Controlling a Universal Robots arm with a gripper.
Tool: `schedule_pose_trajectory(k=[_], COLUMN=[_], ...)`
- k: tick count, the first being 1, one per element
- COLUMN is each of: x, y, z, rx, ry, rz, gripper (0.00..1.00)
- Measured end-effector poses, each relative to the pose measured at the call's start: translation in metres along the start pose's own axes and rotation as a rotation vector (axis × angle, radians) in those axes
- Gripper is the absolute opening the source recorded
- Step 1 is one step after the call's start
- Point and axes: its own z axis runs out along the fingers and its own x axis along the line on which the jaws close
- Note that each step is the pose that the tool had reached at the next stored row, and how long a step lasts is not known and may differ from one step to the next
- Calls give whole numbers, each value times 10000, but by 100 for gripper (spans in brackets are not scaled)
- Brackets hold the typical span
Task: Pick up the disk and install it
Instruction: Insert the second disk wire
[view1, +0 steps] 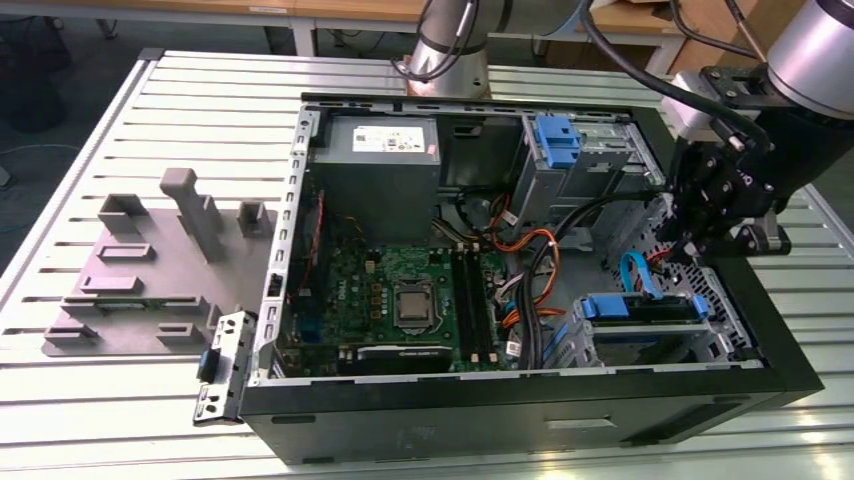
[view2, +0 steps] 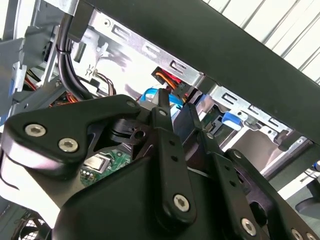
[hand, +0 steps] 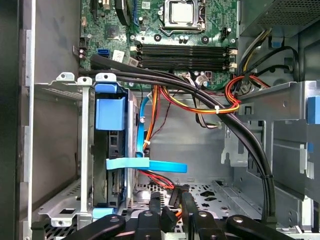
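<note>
Disk (hand: 110, 116) was seated on edge in the drive cage (hand: 84, 150) at the case (view1: 534, 405) corner on the exterior view's right, its blue carrier (view1: 643, 307) facing up. Gripper (hand: 171, 202) hung inside the case just beside the cage, clear of the disk. Jaws stood slightly apart, holding nothing. A flat blue cable (hand: 150, 165) lay between disk and fingers (view2: 163, 107).

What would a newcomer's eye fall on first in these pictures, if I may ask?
The open computer case on the slatted table, its green motherboard bare in the middle. Next, the black gripper at the exterior view's right, hanging over the drive bays near a blue carrier.
</note>
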Motion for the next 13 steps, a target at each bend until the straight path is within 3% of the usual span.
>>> schedule_pose_trajectory(k=[13], x=[-21], y=[-25], z=[5], rx=[-11], ry=[2], rz=[1], gripper=[30])
